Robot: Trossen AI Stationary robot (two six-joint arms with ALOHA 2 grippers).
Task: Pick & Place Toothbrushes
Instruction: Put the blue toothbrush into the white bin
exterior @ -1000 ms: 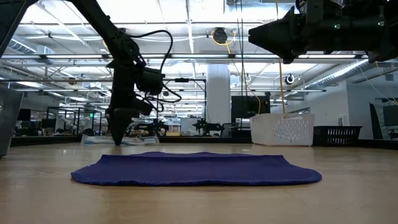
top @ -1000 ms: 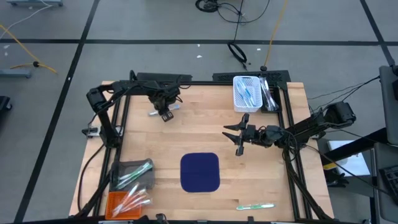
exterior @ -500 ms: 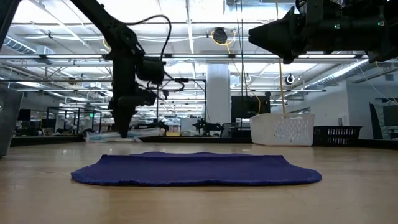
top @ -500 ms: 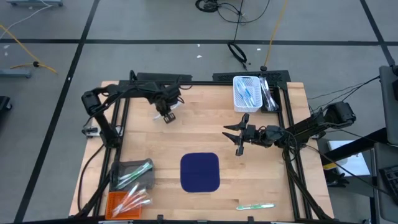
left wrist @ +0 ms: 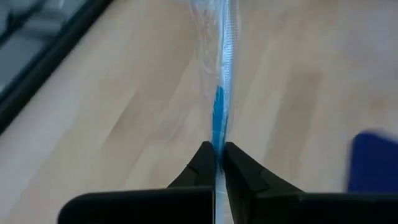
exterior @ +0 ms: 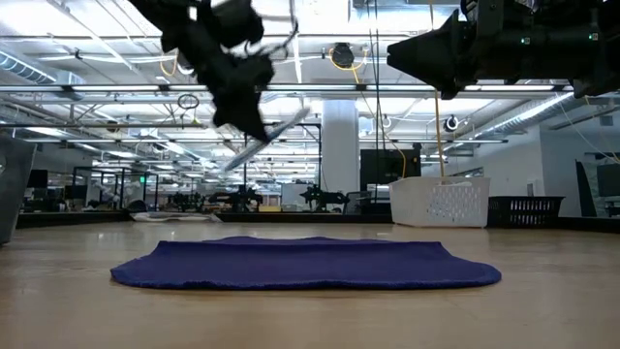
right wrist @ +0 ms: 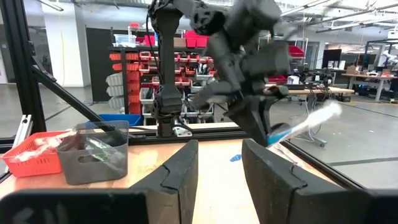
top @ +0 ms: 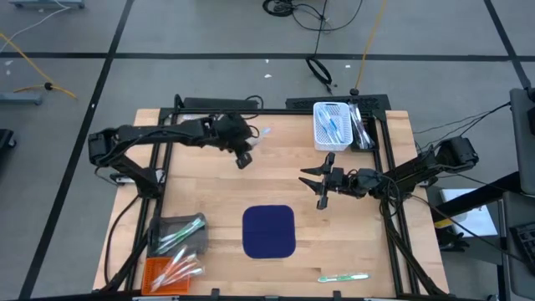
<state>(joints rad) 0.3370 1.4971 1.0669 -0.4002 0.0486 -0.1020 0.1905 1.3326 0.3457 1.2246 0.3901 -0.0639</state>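
a: item one, bench's left side?
b: grey bin [top: 178, 235] and orange bin [top: 164, 273], both holding toothbrushes.
a: left end effector [top: 244, 159]?
b: raised off the bench [top: 192, 184], clenched on a wrapped blue-and-white toothbrush [top: 255, 138].
a: centre?
b: navy mat [top: 269, 231], flat.
a: right?
b: white basket [top: 331, 125] with toothbrushes; right end effector [top: 318, 184] unclenched, holding nothing; green toothbrush [top: 343, 277] near the front edge.

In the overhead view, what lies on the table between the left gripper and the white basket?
Only bare wood in the high view. The left gripper holds a blue-and-white toothbrush that points toward the white basket, lifted off the table.
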